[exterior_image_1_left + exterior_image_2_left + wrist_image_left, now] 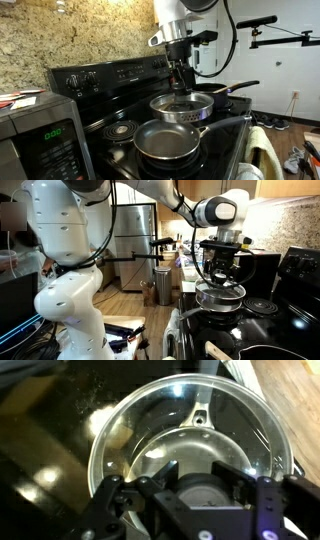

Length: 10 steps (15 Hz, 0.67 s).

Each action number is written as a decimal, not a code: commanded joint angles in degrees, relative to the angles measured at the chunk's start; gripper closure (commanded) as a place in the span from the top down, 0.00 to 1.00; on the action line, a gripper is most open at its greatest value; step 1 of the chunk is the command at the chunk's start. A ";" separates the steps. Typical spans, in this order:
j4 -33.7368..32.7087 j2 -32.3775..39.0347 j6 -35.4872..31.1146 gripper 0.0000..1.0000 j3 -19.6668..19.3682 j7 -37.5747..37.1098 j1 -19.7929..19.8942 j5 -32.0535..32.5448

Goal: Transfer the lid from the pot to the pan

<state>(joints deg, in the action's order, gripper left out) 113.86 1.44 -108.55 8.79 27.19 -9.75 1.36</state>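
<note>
1 pan [168, 143] in an exterior view

- lid [182, 108] directly under the gripper [180, 86], its knob between the fingers; the same stacking shows in an exterior view, lid [220, 297] under gripper [222, 275]
- pan [165, 143] below the gripper and nearer the camera, on the stove [105, 118], its handle running out past the lid's side
- pot [228, 100] beside the gripper, toward the stove's far end, just beyond the lid
- stove back panel [100, 75] behind the gripper
- microwave [35, 135] well apart from the gripper, on the side away from the pot
</note>
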 commanded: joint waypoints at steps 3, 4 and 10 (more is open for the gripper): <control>-0.42 2.70 -2.82 0.16 2.10 3.30 -0.83 -0.21; -0.25 3.02 -3.52 0.16 2.43 3.87 -1.04 -0.02; 0.22 4.83 -7.45 0.16 4.36 8.53 -1.86 0.65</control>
<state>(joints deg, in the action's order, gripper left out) 113.87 6.53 -114.11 12.41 32.62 -11.57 1.56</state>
